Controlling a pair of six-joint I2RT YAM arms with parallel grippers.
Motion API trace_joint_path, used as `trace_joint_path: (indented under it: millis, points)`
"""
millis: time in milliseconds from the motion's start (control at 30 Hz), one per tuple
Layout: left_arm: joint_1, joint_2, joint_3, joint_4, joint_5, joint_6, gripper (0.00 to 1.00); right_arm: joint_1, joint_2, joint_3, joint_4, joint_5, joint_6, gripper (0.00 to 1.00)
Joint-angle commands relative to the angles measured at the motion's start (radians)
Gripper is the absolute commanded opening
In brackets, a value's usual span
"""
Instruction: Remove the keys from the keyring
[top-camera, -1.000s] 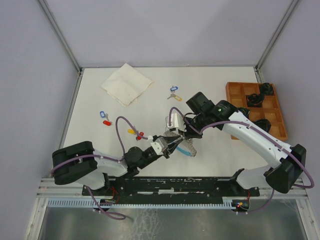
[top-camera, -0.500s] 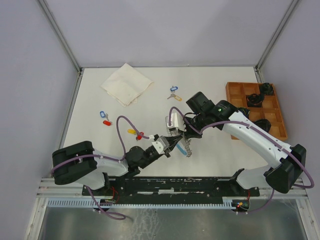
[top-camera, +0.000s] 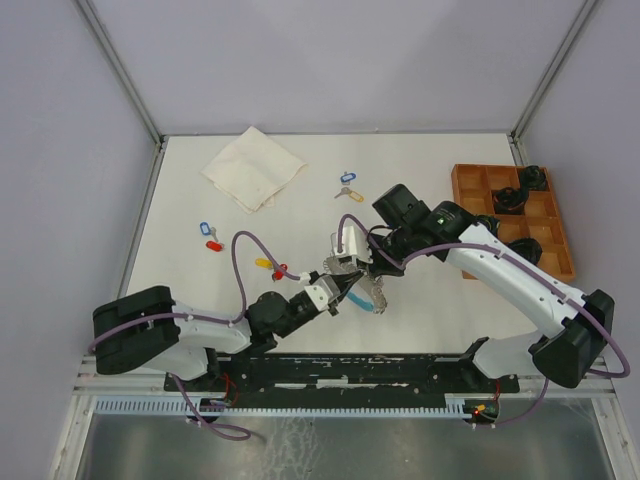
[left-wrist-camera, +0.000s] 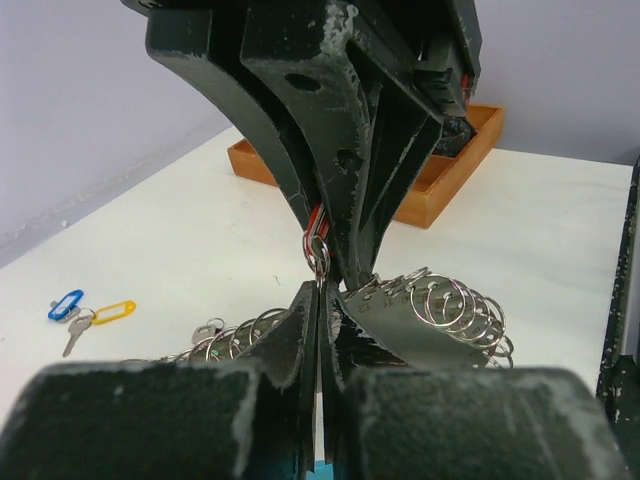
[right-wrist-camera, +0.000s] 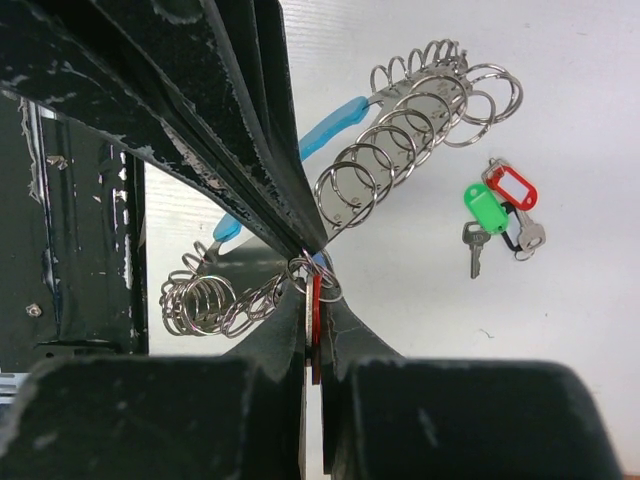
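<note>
The keyring, a loop of many silver rings joined to a light-blue band, hangs well above the table between both grippers and also shows in the top view. My right gripper is shut on a silver key with a red tag. My left gripper comes in from the opposite side and is shut on that key's small split ring. From above, the left gripper and the right gripper meet tip to tip.
Loose tagged keys lie at the back centre, the left, and near the left arm. A white cloth sits back left. A wooden tray holding dark parts stands at the right.
My left gripper has shut on the small split ring. The keyring and its blue band have shifted slightly left. The right gripper keeps its hold.
</note>
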Motion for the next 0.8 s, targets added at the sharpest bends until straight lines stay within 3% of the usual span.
trace_joint_path:
  millis: [0, 333, 767]
  points:
    - [0.003, -0.044, -0.001, -0.068, -0.008, 0.072, 0.03, 0.004, -0.055, 0.025, 0.026, 0.016, -0.012, 0.01]
    - [0.015, -0.104, -0.039, -0.072, 0.058, 0.044, 0.03, 0.004, -0.073, -0.005, 0.052, 0.101, -0.028, 0.01]
    - [0.048, -0.078, -0.096, 0.074, 0.085, -0.057, 0.03, 0.005, -0.032, 0.021, -0.008, -0.073, -0.051, 0.01]
